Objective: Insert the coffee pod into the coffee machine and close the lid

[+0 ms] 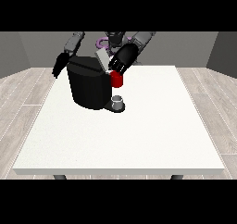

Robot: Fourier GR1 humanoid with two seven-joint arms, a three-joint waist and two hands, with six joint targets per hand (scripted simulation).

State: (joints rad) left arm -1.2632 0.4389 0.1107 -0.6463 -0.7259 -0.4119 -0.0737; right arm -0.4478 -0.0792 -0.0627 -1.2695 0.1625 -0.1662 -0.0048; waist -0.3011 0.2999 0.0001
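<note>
Two hands are seen. Hand at the view's right (122, 59) is beside the raised lid (102, 59) of the coffee machine (89, 86); its finger state cannot be told. Hand at the view's left (59, 65) hangs relaxed. Pod not made out. A grey thing (118, 99) sits below the right-side hand, under a red thing at the machine (116, 80). Risk: lid could be shut with no pod inside.

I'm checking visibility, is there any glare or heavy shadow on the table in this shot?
Front view: the white table is evenly lit with no glare; no shadow shows around the black coffee machine, whose dark body shows little surface detail.
</note>
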